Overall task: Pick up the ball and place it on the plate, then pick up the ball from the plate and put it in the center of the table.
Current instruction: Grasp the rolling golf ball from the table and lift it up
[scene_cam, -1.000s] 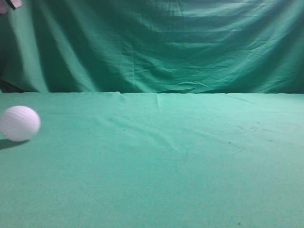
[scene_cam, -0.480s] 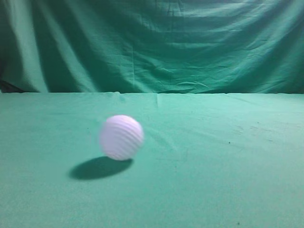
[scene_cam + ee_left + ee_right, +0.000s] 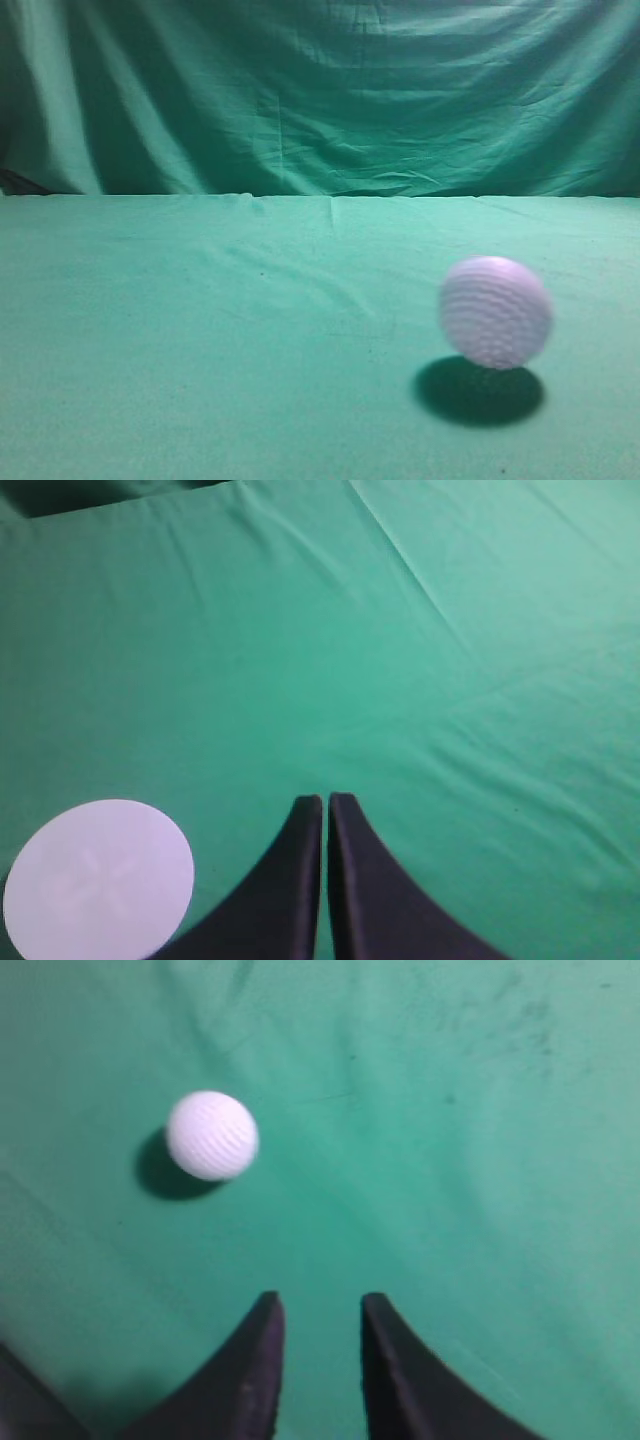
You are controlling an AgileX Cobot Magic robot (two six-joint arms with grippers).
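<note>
The white dimpled ball (image 3: 495, 312) is blurred at the right of the green table (image 3: 200, 360) in the exterior view, with its shadow just below it. In the right wrist view the ball (image 3: 212, 1135) lies ahead and to the left of my right gripper (image 3: 320, 1302), which is open and empty, well apart from it. My left gripper (image 3: 326, 802) is shut and empty above the cloth. The flat white round plate (image 3: 98, 880) lies to its lower left. Neither gripper shows in the exterior view.
The draped green backdrop (image 3: 330, 90) hangs behind the table's far edge. The cloth has low wrinkles near the middle (image 3: 300, 280) and some dark specks (image 3: 530, 1020) on the right side.
The ball has travelled from the far left edge of the exterior view across to the right and looks larger, so nearer the camera. A pale object at the top left corner is gone.
</note>
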